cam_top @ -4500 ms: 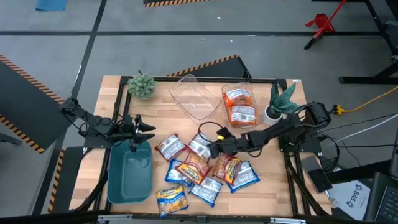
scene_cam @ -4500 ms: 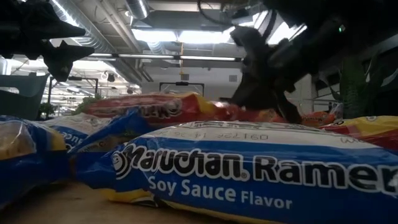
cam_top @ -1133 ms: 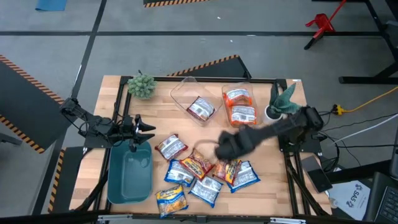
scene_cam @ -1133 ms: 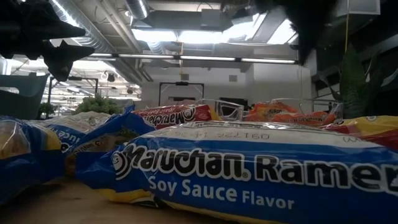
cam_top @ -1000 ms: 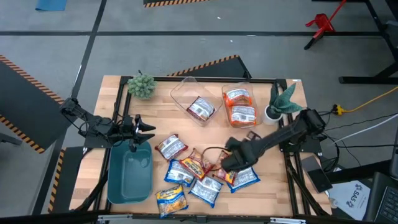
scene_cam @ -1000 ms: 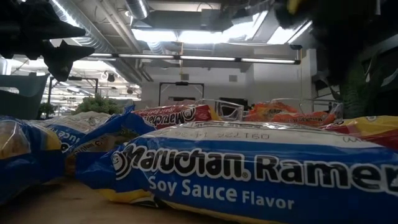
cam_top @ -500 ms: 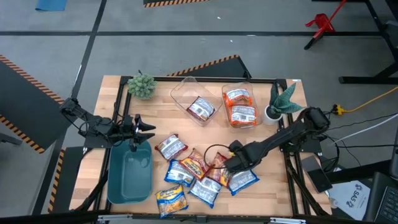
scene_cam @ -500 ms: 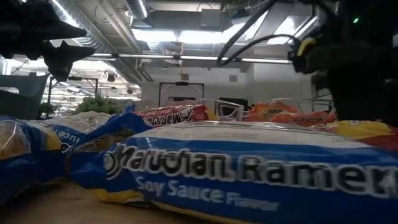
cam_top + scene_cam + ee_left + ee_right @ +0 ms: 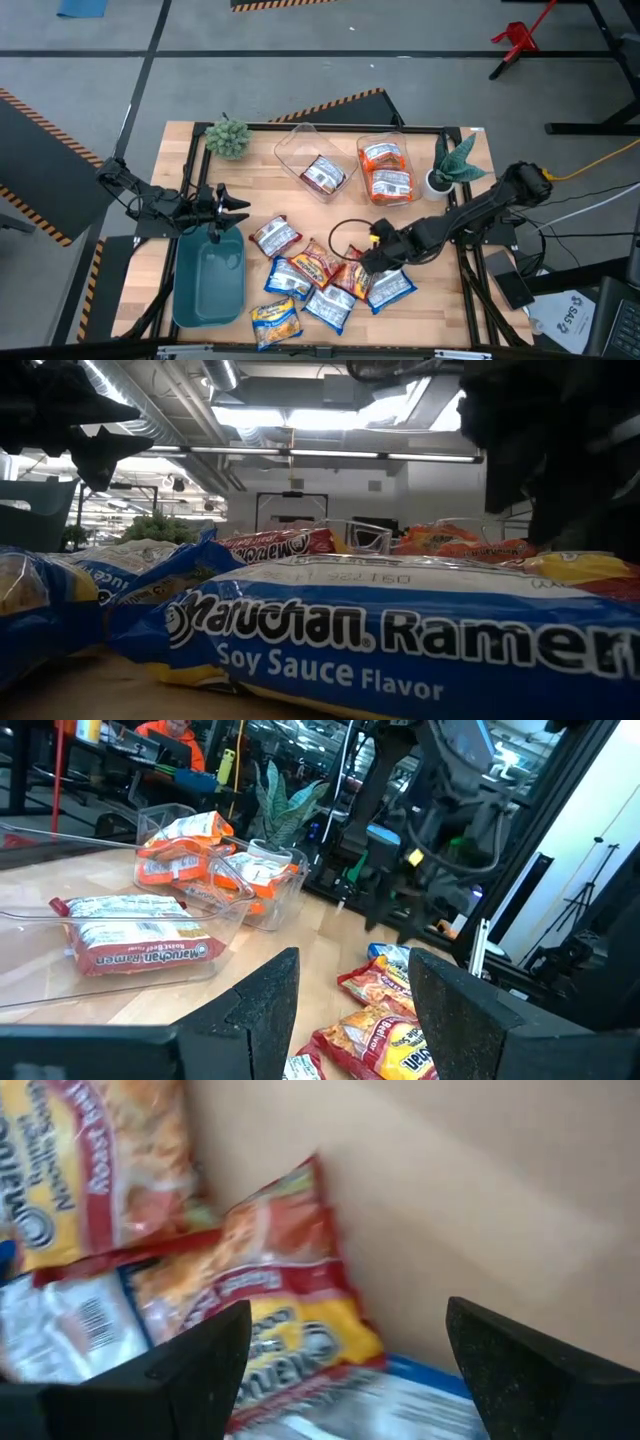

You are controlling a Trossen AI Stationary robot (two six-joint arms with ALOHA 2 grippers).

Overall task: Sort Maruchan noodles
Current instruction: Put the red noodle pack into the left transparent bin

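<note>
Hovering wide-open, the right gripper (image 9: 366,262) faces a red-yellow packet (image 9: 290,1280): light, crinkly, slippery; pinch its edge. Left gripper (image 9: 240,212) waits, spread.

Overhead, table-level, two wrist views.

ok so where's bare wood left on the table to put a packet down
Bare wood lies between the succulent and the clear bin, and right of the packet pile below the potted plant. The front middle is crowded with packets, with the right gripper open above them.
</note>
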